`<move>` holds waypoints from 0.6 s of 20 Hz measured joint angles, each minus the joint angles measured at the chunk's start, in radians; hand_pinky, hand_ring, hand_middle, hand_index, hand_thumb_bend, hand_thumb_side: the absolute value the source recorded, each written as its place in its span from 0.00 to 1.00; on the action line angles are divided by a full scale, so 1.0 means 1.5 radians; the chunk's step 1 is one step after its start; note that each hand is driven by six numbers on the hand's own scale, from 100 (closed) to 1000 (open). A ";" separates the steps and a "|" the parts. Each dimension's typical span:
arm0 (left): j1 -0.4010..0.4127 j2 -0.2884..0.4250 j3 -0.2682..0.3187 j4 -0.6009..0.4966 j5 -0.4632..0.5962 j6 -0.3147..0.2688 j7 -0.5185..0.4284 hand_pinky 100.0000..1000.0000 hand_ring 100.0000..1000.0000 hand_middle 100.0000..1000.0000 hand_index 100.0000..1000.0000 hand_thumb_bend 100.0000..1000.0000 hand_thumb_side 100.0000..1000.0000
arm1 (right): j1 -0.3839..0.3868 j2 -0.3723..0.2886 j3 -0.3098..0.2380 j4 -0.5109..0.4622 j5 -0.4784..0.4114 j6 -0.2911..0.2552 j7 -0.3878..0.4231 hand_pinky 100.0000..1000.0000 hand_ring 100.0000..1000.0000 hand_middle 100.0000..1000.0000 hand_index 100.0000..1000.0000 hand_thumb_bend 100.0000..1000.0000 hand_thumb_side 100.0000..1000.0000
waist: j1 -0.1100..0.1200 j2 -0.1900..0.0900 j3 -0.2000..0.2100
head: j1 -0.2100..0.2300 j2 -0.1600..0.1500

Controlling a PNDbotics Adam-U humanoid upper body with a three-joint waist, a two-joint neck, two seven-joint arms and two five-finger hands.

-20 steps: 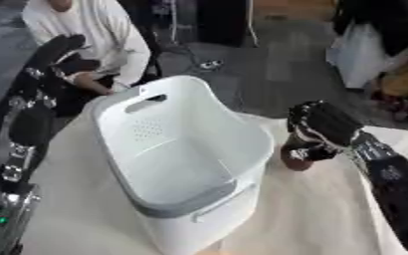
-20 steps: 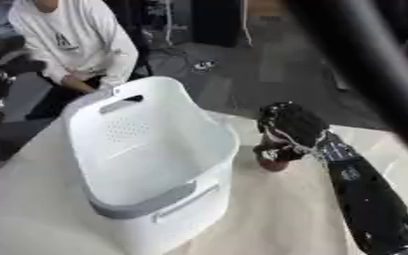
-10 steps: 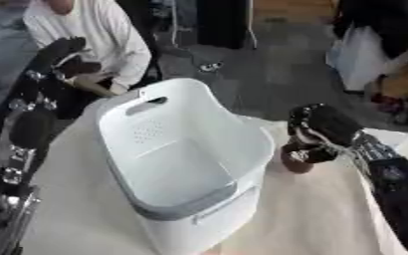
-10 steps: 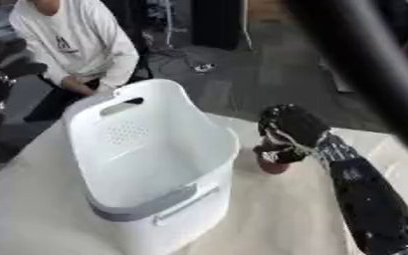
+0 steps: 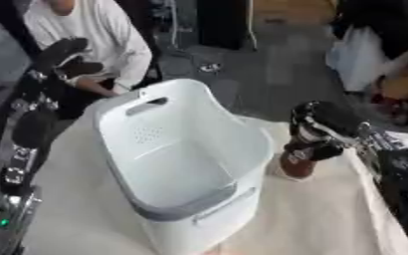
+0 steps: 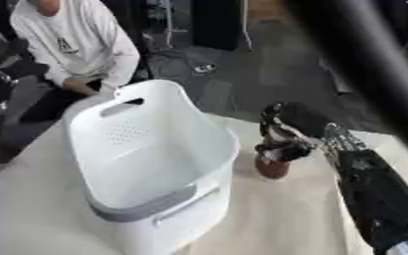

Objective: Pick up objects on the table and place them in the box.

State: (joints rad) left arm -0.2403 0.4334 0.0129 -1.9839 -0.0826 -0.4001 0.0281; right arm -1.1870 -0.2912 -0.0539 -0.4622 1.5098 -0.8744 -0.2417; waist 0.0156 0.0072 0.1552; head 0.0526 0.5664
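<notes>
At centre right of the frame the right robot hand curls its fingers over the top of a small brown object, which sits on the cloth-covered bench just beside the right wall of the white basket. The object's bottom looks to be touching the cloth, so I judge the grasp is made but the lift has not begun. Compared with a second ago, little has changed at the hand: it stays clamped on the same object in the same spot. The basket and left arm sit in about the same places in view. The left robot hand hangs raised at upper left, fingers open and holding nothing. The basket appears empty.
</notes>
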 measured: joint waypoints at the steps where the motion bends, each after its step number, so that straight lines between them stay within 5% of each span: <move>1: 0.001 0.000 0.000 0.000 0.000 0.000 0.000 1.00 0.75 0.92 1.00 0.38 1.00 | -0.007 0.000 0.000 -0.002 -0.006 -0.002 0.012 0.00 0.00 0.00 0.02 0.28 0.00 | 0.000 -0.001 0.000 | 0.000 0.000; 12: 0.007 0.000 0.000 0.000 0.000 0.001 0.000 1.00 0.75 0.92 1.00 0.38 1.00 | -0.061 0.000 0.012 -0.016 -0.032 -0.020 0.110 0.00 0.00 0.00 0.02 0.29 0.00 | -0.004 -0.007 -0.010 | 0.012 0.006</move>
State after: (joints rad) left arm -0.2304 0.4340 0.0131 -1.9839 -0.0827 -0.3992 0.0287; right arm -1.2782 -0.2916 -0.0362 -0.4866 1.4618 -0.9052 -0.0775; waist 0.0097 -0.0037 0.1406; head 0.0711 0.5751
